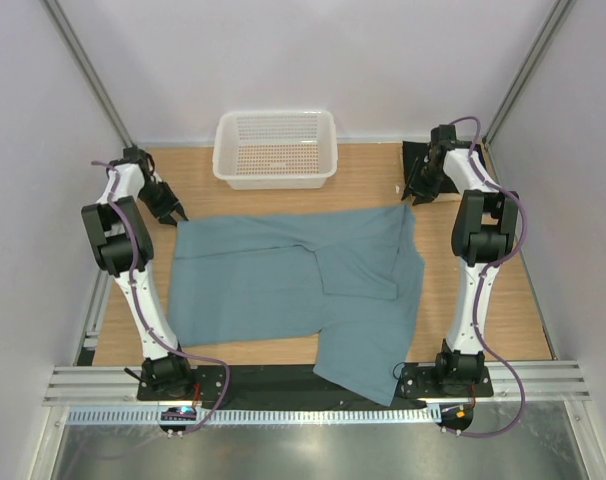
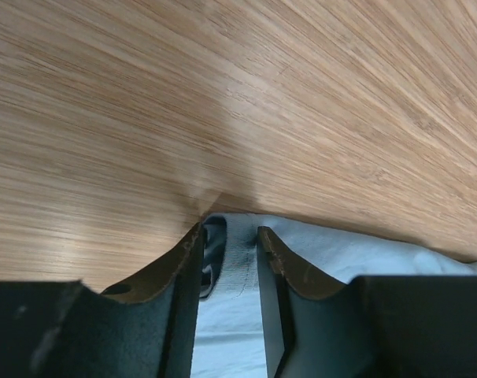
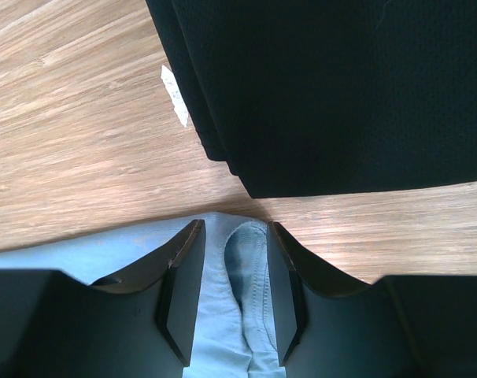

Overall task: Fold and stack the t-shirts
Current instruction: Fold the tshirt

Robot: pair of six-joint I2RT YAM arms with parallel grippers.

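As I view it from above, left gripper point(image 1: 173, 212): I see it down at the table's 10 o'clock, on the far-left corner of the shirt.
Left gripper, wrist view point(image 2: 231, 228): the jaws stand part-way apart astride the cloth's edge. Fabric fills the gap between them. I cannot tell whether they pinch it.
Teal-blue t-shirt point(image 1: 273, 280): it lies spread flat across the middle of the wooden table point(image 1: 503, 320). One panel is folded over its centre-right. Its 5 o'clock end hangs past the near edge, beside the right arm's base. It shows pale blue in the left wrist view point(image 2: 333, 260) and the right wrist view point(image 3: 105, 252).
White mesh basket point(image 1: 273, 180): it stands at 12 o'clock, apart from the shirt.
Right gripper point(image 1: 411, 195): it is down at 2 o'clock, on the shirt's far-right corner.
Right gripper, wrist view point(image 3: 234, 224): the jaws are part-way apart, with a rolled ridge of hem between them, lying against one finger. I cannot tell whether the grip is firm.
Black t-shirt point(image 1: 423, 158): it lies folded at the table's far-right corner, just beyond the right gripper. Its near edge point(image 3: 341, 79) is close to the teal cloth but apart from it.
White scrap point(image 3: 175, 96): it lies beside the black t-shirt, at its 9 o'clock.
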